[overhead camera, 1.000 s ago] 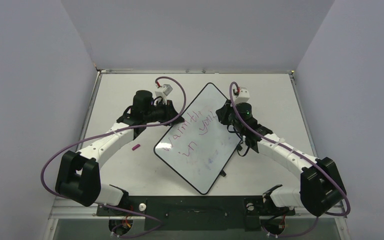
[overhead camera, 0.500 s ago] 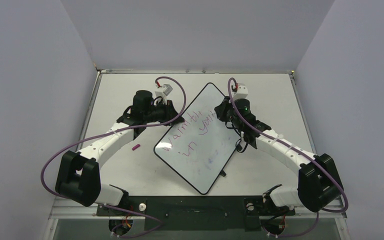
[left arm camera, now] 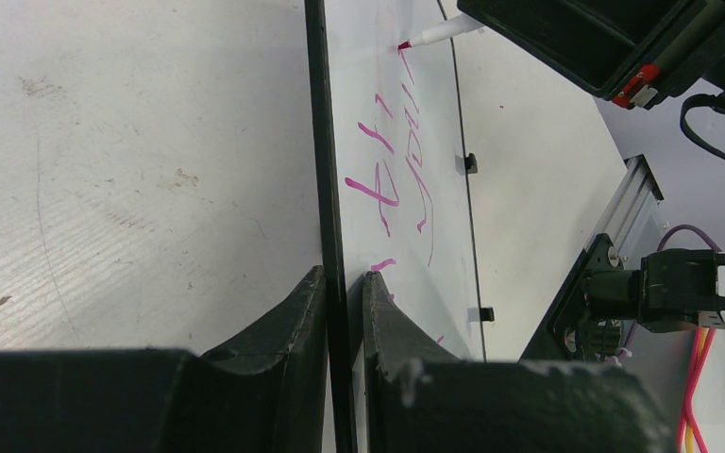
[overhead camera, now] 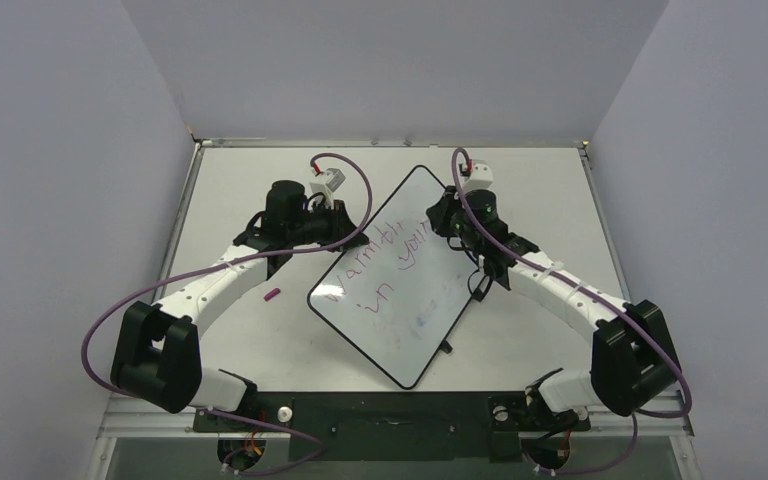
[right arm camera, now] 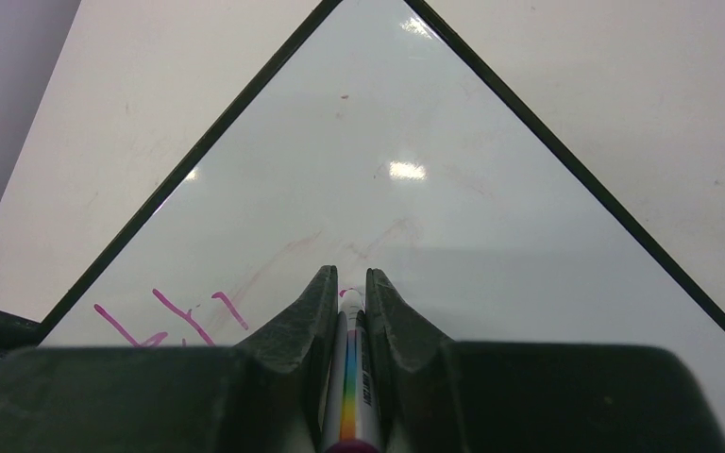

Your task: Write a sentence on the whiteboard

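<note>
Whiteboard: the glossy white rectangular whiteboard (overhead camera: pixel 400 355) with a thin black rim and rounded corners is held above the off-white tabletop (overhead camera: pixel 230 180), between the two arms.
Left gripper: the black left gripper (left arm camera: pixel 345 278) is clamped on the board's left long edge, one finger on either side of the black rim.
Right gripper: the black right gripper (right arm camera: pixel 351 276) is closed around a white marker (right arm camera: pixel 351 377) with a rainbow strip on its barrel, over the half of the board towards its far corner.
Marker tip: in the left wrist view the magenta tip meets the board surface at the far end of the second line.
Sentence: the handwritten pink-magenta sentence (overhead camera: pixel 392 262) sits on the board between the two grippers, its first line nearest the left gripper's edge.
Readable writing: two lines, roughly "warmth" and "in your"; the small print on the marker barrel is too small to read.
Board axis: turned diagonally, long axis running from near left to far right, one corner pointing at the back wall.
Line direction: the words run along that long axis.
Loose item: a small magenta piece (overhead camera: pixel 273 295) lies on the tabletop left of the board, apart from it.
</note>
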Controlling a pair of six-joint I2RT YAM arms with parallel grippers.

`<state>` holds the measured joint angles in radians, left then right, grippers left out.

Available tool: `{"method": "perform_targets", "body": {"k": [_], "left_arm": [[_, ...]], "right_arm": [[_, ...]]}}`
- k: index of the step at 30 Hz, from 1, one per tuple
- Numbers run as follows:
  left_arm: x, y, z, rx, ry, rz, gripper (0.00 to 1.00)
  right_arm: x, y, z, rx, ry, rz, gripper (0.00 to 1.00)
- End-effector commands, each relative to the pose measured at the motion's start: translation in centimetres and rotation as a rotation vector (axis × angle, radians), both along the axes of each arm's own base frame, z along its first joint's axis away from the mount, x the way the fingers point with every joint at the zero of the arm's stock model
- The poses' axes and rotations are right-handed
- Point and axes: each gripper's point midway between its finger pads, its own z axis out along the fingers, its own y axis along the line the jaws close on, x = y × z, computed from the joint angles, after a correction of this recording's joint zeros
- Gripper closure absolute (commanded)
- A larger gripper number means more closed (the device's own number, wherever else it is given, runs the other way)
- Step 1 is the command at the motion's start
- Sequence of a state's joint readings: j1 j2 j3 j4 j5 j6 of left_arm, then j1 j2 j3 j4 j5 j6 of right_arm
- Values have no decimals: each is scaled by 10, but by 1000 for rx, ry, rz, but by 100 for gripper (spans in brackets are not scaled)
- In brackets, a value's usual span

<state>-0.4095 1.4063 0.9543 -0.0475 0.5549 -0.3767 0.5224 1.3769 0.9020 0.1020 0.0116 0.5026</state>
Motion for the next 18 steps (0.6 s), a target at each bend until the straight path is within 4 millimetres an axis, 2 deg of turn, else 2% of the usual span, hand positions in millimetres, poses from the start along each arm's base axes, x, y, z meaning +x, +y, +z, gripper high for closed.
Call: {"method": "perform_targets", "body": {"k": [1,11,18], "left_arm": [[18,7,18,33,-161,16,100],[17,7,18,32,-161,15,100],[17,7,18,32,-162,16,100]], "right_arm": [[13,-2,15,-12,-35,-17,100],[20,-12,17,-50,-32,-62,100],[12,-18,38,-33,-72,-61,100]]}}
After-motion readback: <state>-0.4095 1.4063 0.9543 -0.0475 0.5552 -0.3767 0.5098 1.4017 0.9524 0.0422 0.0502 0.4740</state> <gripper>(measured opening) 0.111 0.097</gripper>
